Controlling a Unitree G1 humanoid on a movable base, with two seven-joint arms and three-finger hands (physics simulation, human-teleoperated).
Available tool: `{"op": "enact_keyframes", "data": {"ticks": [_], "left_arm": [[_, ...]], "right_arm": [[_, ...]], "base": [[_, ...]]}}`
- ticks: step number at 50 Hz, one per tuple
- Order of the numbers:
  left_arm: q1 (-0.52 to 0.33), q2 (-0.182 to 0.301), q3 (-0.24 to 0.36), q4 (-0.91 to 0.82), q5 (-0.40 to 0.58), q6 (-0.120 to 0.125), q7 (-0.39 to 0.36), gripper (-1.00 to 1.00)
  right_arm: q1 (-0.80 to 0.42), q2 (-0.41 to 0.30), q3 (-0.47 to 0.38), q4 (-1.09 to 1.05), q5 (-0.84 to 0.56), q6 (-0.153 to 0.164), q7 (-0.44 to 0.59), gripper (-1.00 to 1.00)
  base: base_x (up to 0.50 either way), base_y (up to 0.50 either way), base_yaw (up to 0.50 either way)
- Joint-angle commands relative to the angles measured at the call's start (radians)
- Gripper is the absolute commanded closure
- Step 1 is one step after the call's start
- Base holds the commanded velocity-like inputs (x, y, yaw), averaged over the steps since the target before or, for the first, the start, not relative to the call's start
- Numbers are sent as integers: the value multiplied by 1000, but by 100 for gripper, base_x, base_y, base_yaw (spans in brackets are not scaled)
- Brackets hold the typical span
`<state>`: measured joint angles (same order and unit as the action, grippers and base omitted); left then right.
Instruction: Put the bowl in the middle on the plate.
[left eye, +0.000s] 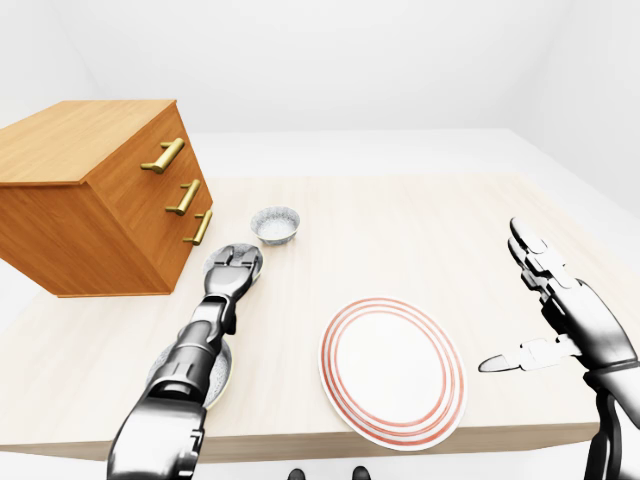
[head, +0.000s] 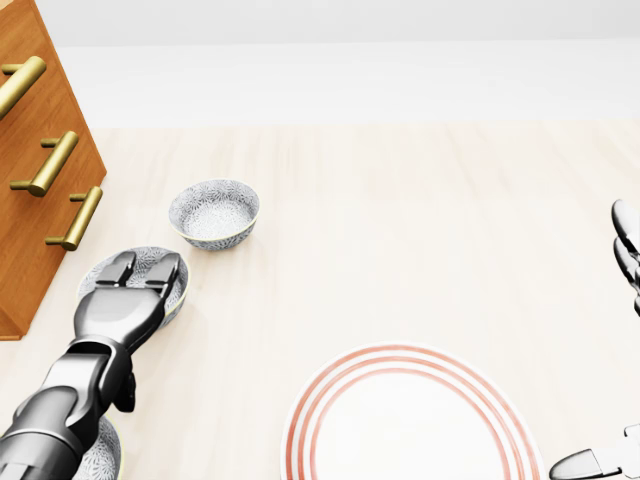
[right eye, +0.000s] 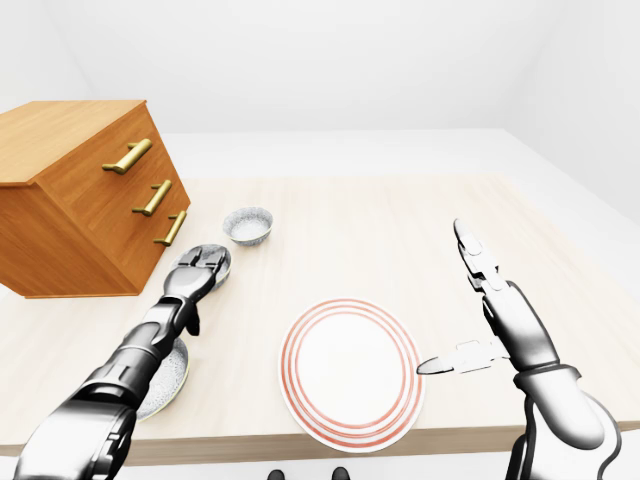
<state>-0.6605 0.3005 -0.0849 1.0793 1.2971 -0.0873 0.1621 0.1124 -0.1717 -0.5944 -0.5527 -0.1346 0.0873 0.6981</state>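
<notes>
Three patterned grey bowls stand in a row at the left of the table. The middle bowl (head: 178, 292) lies under my left hand (head: 142, 268), whose fingers stretch flat over its rim and are open, not closed round it. The far bowl (head: 214, 212) stands free above it in the head view. Below it, the near bowl (right eye: 168, 372) is partly hidden by my left forearm. The white plate with red rings (head: 330, 400) lies at the bottom centre with nothing on it. My right hand (right eye: 450, 300) hovers open to the right of the plate, holding nothing.
A wooden chest of drawers (left eye: 90, 200) with brass handles stands at the left, close to the bowls. The table's near edge (left eye: 400, 445) runs just below the plate. Bare tabletop stretches between the bowls and the plate.
</notes>
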Motion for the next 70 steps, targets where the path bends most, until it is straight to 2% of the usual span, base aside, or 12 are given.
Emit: {"op": "enact_keyframes", "data": {"ticks": [1, 31, 38, 70], "left_arm": [[-17, -7, -5, 23, -5, 0, 15, -100], [-41, -7, -13, 64, -6, 0, 37, -100], [-43, -4, -11, 43, -6, 0, 13, -100], [-85, 3, -12, 53, 28, 0, -10, -100]], "right_arm": [[-1, 0, 1, -2, -2, 0, 0, -100], [1, 1, 2, -15, -5, 0, 0, -100], [4, 4, 2, 0, -5, 0, 0, -100], [6, 7, 2, -3, -6, 0, 0, -100]], "base": [[0, 0, 0], [0, 0, 0], [0, 0, 0], [0, 0, 0]]}}
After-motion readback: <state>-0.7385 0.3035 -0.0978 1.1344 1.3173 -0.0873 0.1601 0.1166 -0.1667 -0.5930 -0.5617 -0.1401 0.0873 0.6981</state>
